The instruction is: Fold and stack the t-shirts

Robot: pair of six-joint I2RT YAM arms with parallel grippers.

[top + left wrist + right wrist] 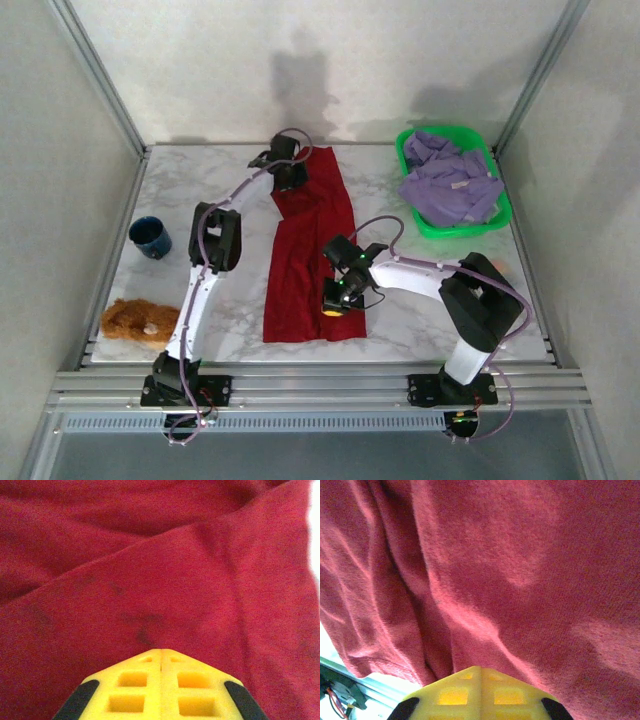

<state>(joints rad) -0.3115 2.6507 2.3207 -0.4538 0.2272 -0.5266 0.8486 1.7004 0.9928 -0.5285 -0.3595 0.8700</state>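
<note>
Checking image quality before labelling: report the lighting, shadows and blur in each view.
Top external: even light, sharp; soft arm shadows on the back wall. Left wrist: red t-shirt slightly soft, a blown-out white strip at the right edge. Right wrist: the shirt is close and blurred, with patchy highlights and an overexposed pale corner at lower left.

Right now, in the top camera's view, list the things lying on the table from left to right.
Fuzzy orange-brown lump → dark blue mug → deep red cloth t-shirt → bright green plastic basket holding the pale lavender t-shirt.
</note>
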